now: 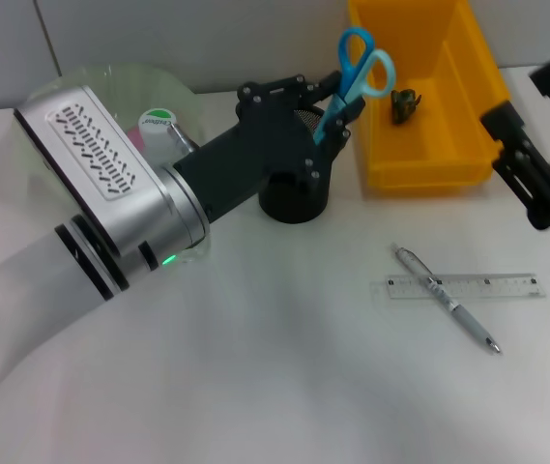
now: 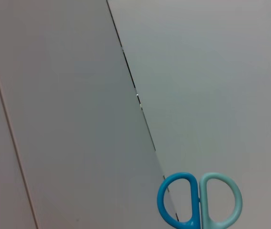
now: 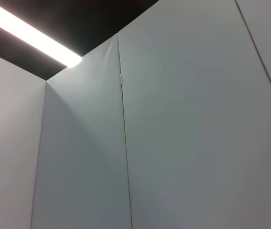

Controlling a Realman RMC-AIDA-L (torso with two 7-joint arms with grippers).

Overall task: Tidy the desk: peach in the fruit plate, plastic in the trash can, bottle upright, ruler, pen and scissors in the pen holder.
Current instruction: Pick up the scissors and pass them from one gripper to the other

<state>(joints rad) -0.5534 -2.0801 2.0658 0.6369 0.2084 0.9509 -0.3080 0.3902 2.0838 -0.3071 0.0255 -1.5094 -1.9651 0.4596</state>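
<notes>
We judge the tidying to be partly done. In the upper middle of the head view our left gripper (image 1: 328, 111) sits over the black pen holder (image 1: 294, 198), its fingers closed on the blue shafts of the scissors (image 1: 357, 72), whose handles stand up above the holder; the left wrist view shows those same handles at the bottom edge of its frame. We take this as the moment of holding the scissors up for our right gripper to take, not yet released. Still waiting on the white desk (image 1: 255, 367) at the lower right of the head view are the clear ruler (image 1: 506, 286) and the pen (image 1: 448, 302), which lies across the ruler and touches it. The yellow trash can (image 1: 429, 159) at the upper right already holds a small dark crumpled scrap (image 1: 406, 104), probably the plastic. At the upper left the arm hides most of the green-tinted fruit plate (image 1: 125, 77), so we cannot tell whether the peach is there; the bottle (image 1: 163, 130) shows beside it with its green-and-white cap up, seemingly upright. Our right gripper (image 1: 535, 169) hangs at the right edge; its fingers stand partly open.
</notes>
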